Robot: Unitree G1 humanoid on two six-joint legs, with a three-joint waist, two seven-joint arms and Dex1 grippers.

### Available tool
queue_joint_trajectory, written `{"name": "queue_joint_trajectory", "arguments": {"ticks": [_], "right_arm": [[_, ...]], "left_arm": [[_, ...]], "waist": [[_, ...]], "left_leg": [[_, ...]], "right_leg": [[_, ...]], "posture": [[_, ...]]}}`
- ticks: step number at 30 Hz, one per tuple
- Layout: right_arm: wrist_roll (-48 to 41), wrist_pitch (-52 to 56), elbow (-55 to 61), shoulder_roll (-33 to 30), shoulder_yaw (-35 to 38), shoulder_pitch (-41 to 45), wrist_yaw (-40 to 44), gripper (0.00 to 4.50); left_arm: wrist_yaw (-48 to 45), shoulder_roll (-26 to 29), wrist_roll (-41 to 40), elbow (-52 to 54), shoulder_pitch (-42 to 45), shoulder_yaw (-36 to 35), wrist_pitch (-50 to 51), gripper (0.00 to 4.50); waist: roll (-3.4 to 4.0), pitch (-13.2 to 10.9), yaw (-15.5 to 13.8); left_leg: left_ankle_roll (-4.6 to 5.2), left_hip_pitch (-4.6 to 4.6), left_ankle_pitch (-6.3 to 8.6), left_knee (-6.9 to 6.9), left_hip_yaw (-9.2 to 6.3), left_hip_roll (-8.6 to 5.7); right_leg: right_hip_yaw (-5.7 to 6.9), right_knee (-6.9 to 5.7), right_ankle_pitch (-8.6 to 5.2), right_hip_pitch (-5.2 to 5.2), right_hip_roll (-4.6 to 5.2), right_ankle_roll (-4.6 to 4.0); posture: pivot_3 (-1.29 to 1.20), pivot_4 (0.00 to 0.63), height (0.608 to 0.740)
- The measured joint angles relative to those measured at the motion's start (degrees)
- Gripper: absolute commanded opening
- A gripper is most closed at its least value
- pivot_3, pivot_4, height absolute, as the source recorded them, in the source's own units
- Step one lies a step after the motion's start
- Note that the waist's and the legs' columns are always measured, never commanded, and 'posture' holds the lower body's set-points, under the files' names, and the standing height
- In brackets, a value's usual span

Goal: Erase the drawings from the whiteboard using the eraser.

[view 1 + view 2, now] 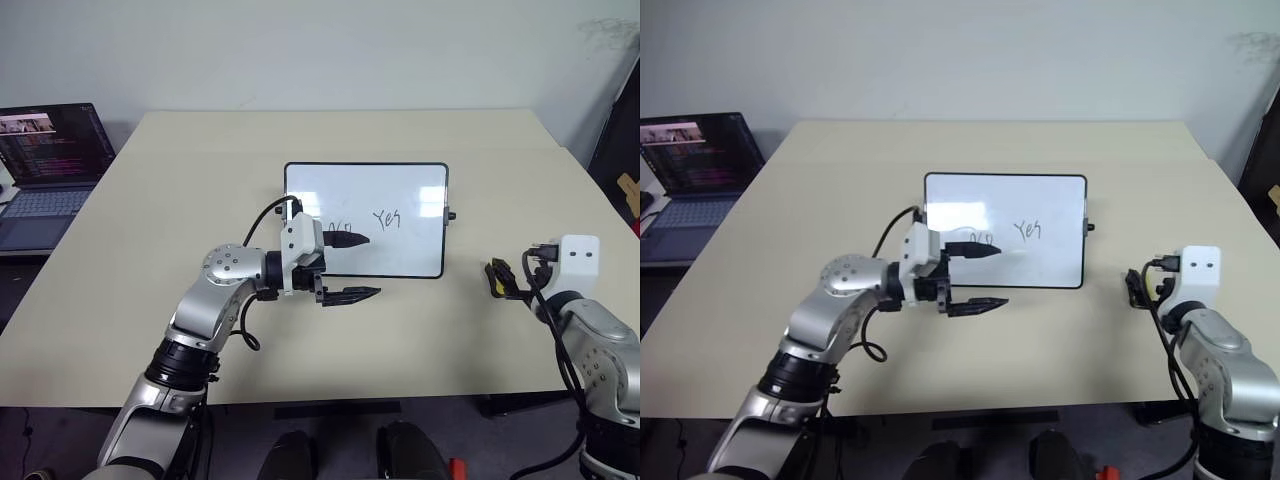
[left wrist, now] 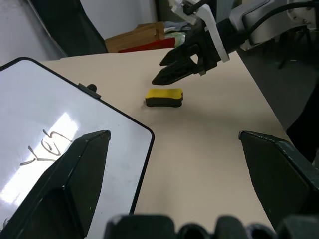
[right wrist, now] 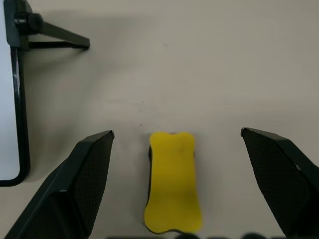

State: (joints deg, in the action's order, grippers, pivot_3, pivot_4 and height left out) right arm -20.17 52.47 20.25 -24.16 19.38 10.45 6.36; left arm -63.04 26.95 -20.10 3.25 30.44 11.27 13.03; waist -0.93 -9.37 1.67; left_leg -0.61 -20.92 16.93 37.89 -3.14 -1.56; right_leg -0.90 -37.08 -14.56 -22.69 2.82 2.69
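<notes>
Pick-up step: right tool [image 3: 174, 184], fingers wide, straddles the yellow eraser [image 3: 173, 181] lying right of the whiteboard [image 1: 400, 200]; next, descend and close. Left tool [image 1: 350, 266] also wide.

The whiteboard [image 1: 366, 220] stands at the centre of the table [image 1: 200, 170]. On it the drawings [image 1: 386, 217] sit around the middle, "No" at 9 o'clock of "Yes". The eraser [image 3: 173, 181] lies on the table at 3 o'clock of the whiteboard, apart from it, between the spread fingers of the right hand [image 1: 503, 279]. The left hand [image 1: 350, 266] hangs in front of the whiteboard's lower left corner, at 7 o'clock. A laptop [image 1: 45, 170] stands off the table at 9 o'clock.
</notes>
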Motion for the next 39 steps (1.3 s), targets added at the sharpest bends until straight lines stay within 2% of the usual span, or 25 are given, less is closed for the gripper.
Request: {"name": "queue_joint_trajectory", "arguments": {"ticks": [15,17,19,25,34,39], "right_arm": [[3.8,-6.8,-12.7,0.0,-3.0,3.7,2.1,4.45],[4.0,-7.3,-13.7,0.0,-3.2,3.9,2.3,4.09],[4.5,-7.6,-14.5,0.0,-3.3,4.2,2.3,3.48],[5.1,-8.4,-16.2,0.0,-3.3,4.6,2.4,1.25],[4.9,-8.3,-15.3,0.4,-3.2,4.4,2.8,1.15],[4.9,-8.2,-3.6,0.1,-5.8,-0.7,4.7,1.15]], "left_arm": [[1.1,1.5,0.2,0.6,-1.4,-0.5,-0.8,4.50],[1.2,1.6,0.2,0.6,-1.5,-0.5,-0.8,4.50],[1.2,1.6,0.2,0.7,-1.6,-0.5,-0.8,4.50],[1.5,1.6,0.4,0.7,-1.6,-0.5,-0.9,4.50],[3.9,1.6,0.6,0.8,-3.1,-0.7,-0.5,4.50],[13.5,1.8,4.7,1.4,-5.6,-3.8,1.9,4.50]], "waist": [[0.00,0.0,0.0],[0.00,0.0,0.0],[0.00,0.0,0.0],[0.00,0.0,0.0],[0.00,0.0,0.0],[0.02,0.0,0.0]], "left_leg": [[0.00,-0.01,0.00,0.01,0.01,-0.01],[0.00,-0.01,0.00,0.01,0.01,-0.01],[0.00,-0.01,0.00,0.01,0.02,-0.01],[0.00,-0.01,0.00,0.01,0.01,-0.01],[0.00,0.00,0.00,0.01,0.01,-0.01],[0.01,-0.03,0.01,-0.02,-0.05,0.03]], "right_leg": [[-0.01,0.00,0.00,-0.01,0.03,0.01],[-0.01,0.00,0.00,0.00,0.03,0.01],[-0.01,-0.01,0.00,-0.01,0.04,0.01],[-0.01,-0.01,0.00,0.00,0.03,0.01],[-0.02,-0.01,0.00,-0.01,0.04,0.01],[-0.04,0.00,0.00,-0.04,0.11,0.02]], "posture": [[0.00,0.150,0.740],[0.00,0.150,0.740],[0.00,0.150,0.740],[0.00,0.150,0.740],[0.00,0.150,0.740],[0.00,0.150,0.740]]}}
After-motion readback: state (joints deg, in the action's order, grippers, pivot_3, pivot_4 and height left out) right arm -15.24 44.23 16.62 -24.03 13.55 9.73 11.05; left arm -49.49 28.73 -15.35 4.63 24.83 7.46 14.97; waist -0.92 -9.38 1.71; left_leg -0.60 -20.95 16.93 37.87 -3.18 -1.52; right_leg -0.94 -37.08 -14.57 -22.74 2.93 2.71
